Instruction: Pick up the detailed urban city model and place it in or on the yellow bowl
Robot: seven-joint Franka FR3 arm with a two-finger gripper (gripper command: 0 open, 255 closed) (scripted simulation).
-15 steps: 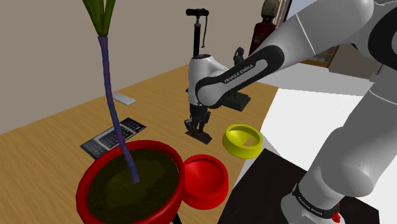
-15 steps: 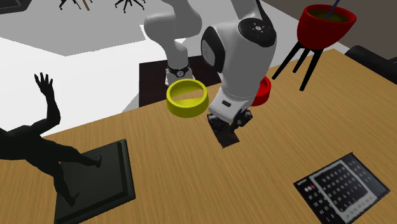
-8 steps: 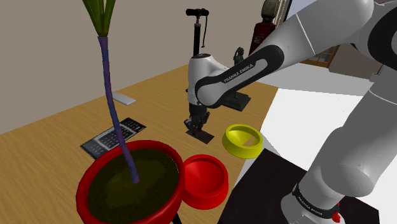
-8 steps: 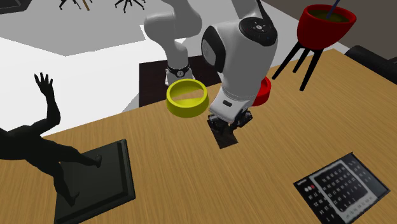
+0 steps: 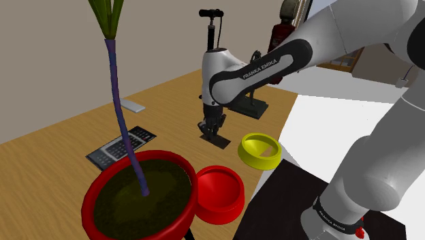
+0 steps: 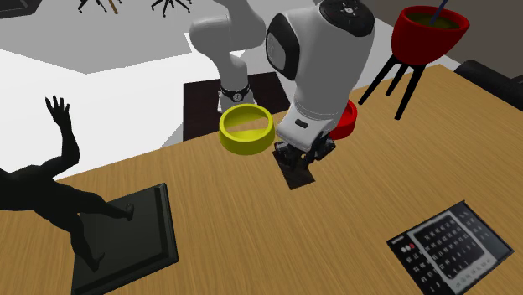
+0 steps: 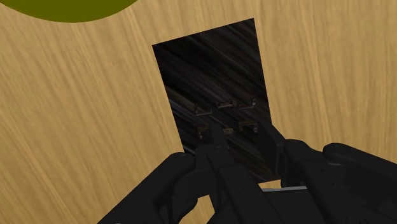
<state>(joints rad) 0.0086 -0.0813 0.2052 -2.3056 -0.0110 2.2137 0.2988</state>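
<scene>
Centrally, the gripper [image 7: 243, 151] is drawn narrow on the near end of the city model [image 7: 213, 76], a thin, dark, rectangular slab with small raised blocks on its upper face. The two black fingers [image 7: 213, 158] appear to clasp it between them. Whether the slab is clear of the wooden table [image 6: 251, 243] cannot be told. In the shoulder view the city model [image 5: 217, 140] sits directly under the gripper [image 5: 212, 127], near the yellow bowl [image 5: 260, 151] but apart from it. In the second exterior view the city model [image 6: 297, 174] lies between the yellow bowl [image 6: 246, 130] and the keyboard [image 6: 450, 247], much closer to the bowl, with the gripper [image 6: 303, 157] above it. By its look the slab is probably stiff, flat and light. Its smooth edges may let it pivot or slip when gripped at one end only. The raised blocks seem fine and likely fragile, so a hold is best taken across the two long edges of the base, nearer the middle, rather than on the blocks. Legible writing: "FRANKA EMIKA" in white on the dark forearm [image 5: 262, 68]. The marks on the keyboard keys are too small to read, and the city model bears no readable label.
</scene>
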